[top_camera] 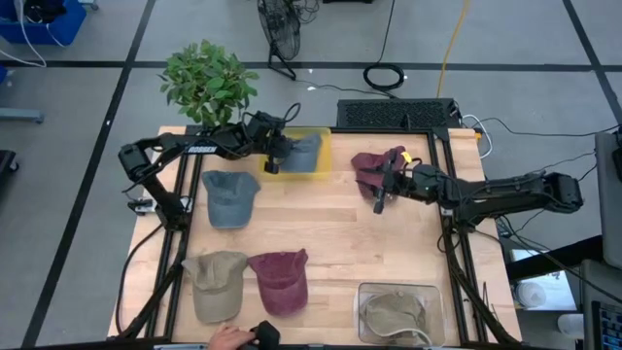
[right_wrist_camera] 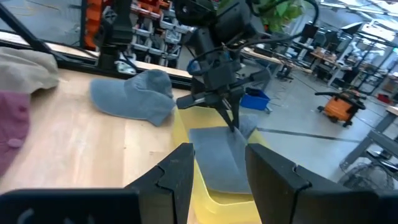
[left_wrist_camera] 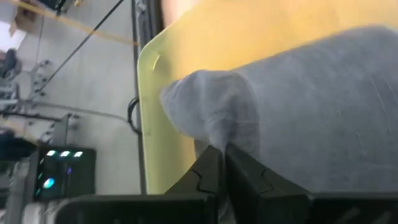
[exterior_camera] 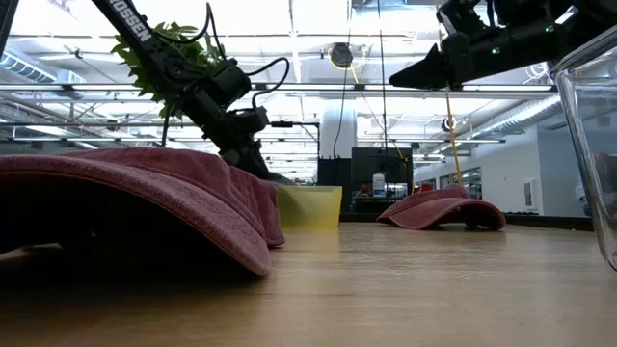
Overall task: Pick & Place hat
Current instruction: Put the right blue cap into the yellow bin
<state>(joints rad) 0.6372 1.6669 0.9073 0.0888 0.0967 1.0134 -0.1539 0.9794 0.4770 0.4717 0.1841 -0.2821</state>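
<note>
The grey hat (top_camera: 303,152) is lying in the yellow bin (top_camera: 323,146) at the table's (top_camera: 340,233) far edge, pinched by the left end effector (top_camera: 273,162), whose grip is seemingly just loosening. Placing step; next it needs full release and lift. The right end effector (top_camera: 380,199) is hovering, parted and empty, near the maroon hat (top_camera: 367,167).

Six hats show in all. Around the yellow bin (top_camera: 316,167) as landmark: one grey hat (top_camera: 303,151) lies in it; one blue hat (top_camera: 229,197) sits just beside it; one maroon hat (top_camera: 372,171) lies on its other side; a tan hat (top_camera: 216,284) and a red hat (top_camera: 281,280) lie well apart from it; one khaki hat (top_camera: 394,312) fills the single clear bin (top_camera: 362,292). Bins: two. Arms: two. Plant (top_camera: 207,83): one, near the yellow bin.
</note>
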